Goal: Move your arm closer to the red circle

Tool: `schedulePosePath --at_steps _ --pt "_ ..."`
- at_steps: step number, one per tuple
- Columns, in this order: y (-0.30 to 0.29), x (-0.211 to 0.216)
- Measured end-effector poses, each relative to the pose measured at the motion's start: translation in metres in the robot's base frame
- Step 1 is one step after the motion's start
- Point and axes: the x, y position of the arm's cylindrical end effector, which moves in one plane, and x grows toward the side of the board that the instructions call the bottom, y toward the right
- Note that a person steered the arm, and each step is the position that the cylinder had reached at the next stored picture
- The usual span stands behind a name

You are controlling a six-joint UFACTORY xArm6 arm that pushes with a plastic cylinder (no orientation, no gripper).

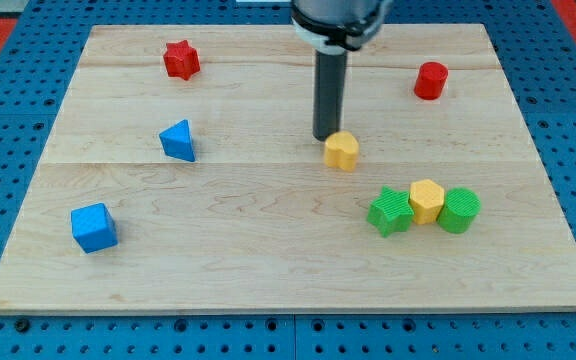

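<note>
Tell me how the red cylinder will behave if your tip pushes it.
The red cylinder stands upright on its flat end, so it should slide, not roll. It looks squat, so tipping seems unlikely. My tip sits far away, beside the yellow block.

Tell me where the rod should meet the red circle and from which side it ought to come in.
There is no gripper, so contact rather than grip. My tip sits just above-left of the yellow block. The red circle stands alone toward the view's top right, an upright cylinder. Its round wall looks alike on every side, so I would probably meet its left-facing wall, coming from the view's left and slightly below.
</note>
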Motion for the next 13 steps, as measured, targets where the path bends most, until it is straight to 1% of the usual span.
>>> schedulePosePath --at_steps 1,2,4,5,7,9,13 --pt "0.016 0.023" --pt "0.021 0.033" --pt "0.021 0.04" --pt "0.016 0.037" --pt "0.02 0.008" --pt "0.053 0.015" --pt "0.053 0.007"
